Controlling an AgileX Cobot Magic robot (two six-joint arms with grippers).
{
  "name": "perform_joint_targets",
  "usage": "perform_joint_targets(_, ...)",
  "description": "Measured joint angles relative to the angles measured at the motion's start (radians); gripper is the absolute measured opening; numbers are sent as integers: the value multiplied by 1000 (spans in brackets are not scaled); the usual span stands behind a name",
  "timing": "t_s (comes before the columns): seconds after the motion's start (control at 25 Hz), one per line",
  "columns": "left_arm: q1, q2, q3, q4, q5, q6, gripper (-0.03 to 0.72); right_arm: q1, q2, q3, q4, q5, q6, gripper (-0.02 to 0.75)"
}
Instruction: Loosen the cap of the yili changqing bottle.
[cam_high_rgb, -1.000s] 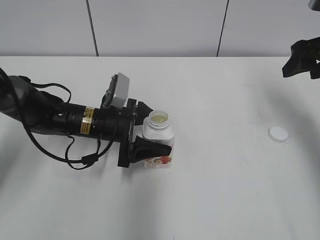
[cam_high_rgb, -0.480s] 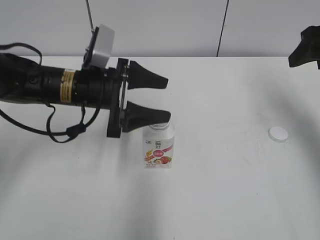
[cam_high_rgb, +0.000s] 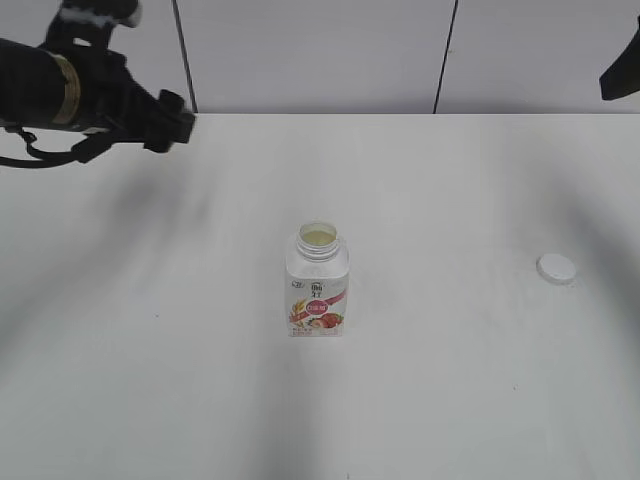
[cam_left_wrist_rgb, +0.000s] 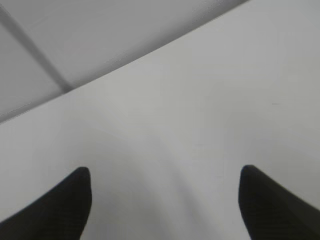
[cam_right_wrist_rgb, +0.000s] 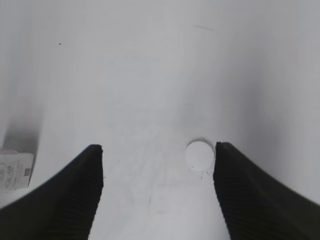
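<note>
The yili changqing bottle stands upright and uncapped in the middle of the white table, neck open, red-pink label facing front. Its edge shows in the right wrist view. The white cap lies flat on the table at the right, apart from the bottle; it also shows in the right wrist view. My left gripper is open and empty, raised at the far left of the exterior view. My right gripper is open and empty, high above the cap; only a dark part shows at the top right corner.
The white table spreads around the bottle. A pale wall with dark vertical seams runs behind the table's far edge.
My left gripper moved away from the bottle, rose and pulled back to the upper left. My right gripper moved further up and right. The bottle and cap stayed in place.
</note>
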Motion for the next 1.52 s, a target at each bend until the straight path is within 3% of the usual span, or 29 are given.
perform_joint_targets(0.08, 2, -1, 1, -129, 176, -15, 552, 0, -24, -1, 1, 23, 0, 544)
perform_joint_targets(0.16, 3, -1, 1, -268, 276, 47, 552, 0, -49, -1, 1, 41, 0, 544)
perform_joint_targets(0.4, -41, -1, -79, -857, 571, 556, 552, 0, -95, -2, 4, 73, 0, 544)
perform_joint_targets(0.6, -51, -36, -203, -1154, 821, 803, 550, 0, -99, -2, 3, 180, 0, 544)
perform_joint_targets(0.8, -46, -132, -221, -1199, 1050, 851, 547, 0, -101, -3, -52, 320, 43, 544)
perform_joint_targets(1.0, -37, -248, -208, -1197, 1206, 873, 547, 0, -162, 5, -136, 336, 100, 544)
perform_joint_targets(1.52, -37, -944, 181, -1231, 1265, 878, 544, 0, -772, 332, -144, 343, 115, 543)
